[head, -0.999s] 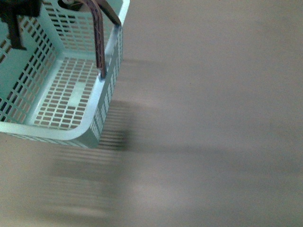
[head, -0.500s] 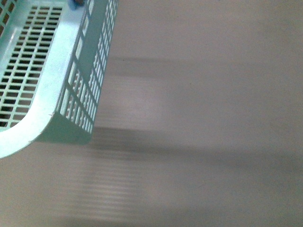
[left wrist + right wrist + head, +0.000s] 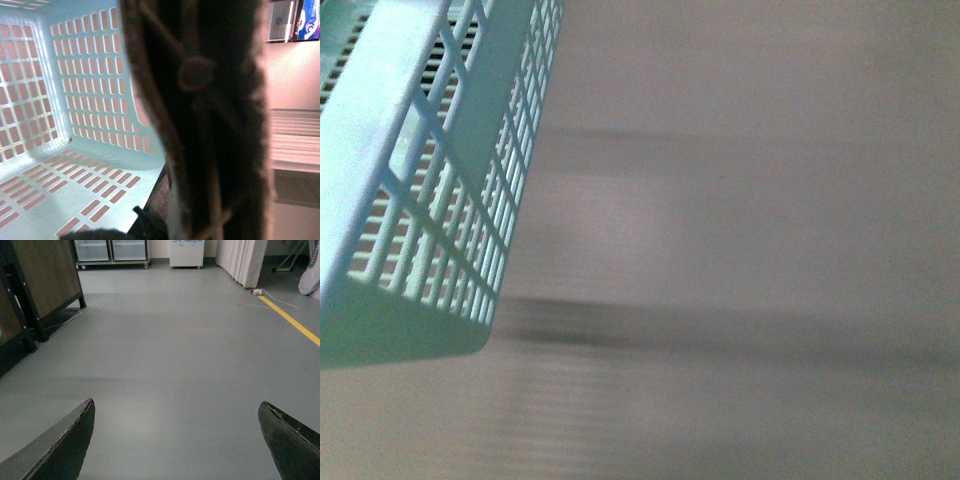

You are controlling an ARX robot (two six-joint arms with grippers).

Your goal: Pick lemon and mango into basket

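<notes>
The basket (image 3: pixel 430 200) is tilting at ten o'clock, fruitless; we are judging lemon-finding next. The right gripper (image 3: pixel 176 404) is holding its jaws wide; the left gripper (image 3: pixel 120 231) is holding the basket's handle.

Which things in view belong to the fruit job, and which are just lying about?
Job: basket, its brown handle, right gripper; no lemon or mango visible.
Lying about: yellow floor line, cable, glass-door cabinets.

I take this for a lab or workshop hall: bare grey floor (image 3: pixel 165 355), yellow floor line (image 3: pixel 295 325), glass-fronted cabinets (image 3: pixel 112 250).
</notes>
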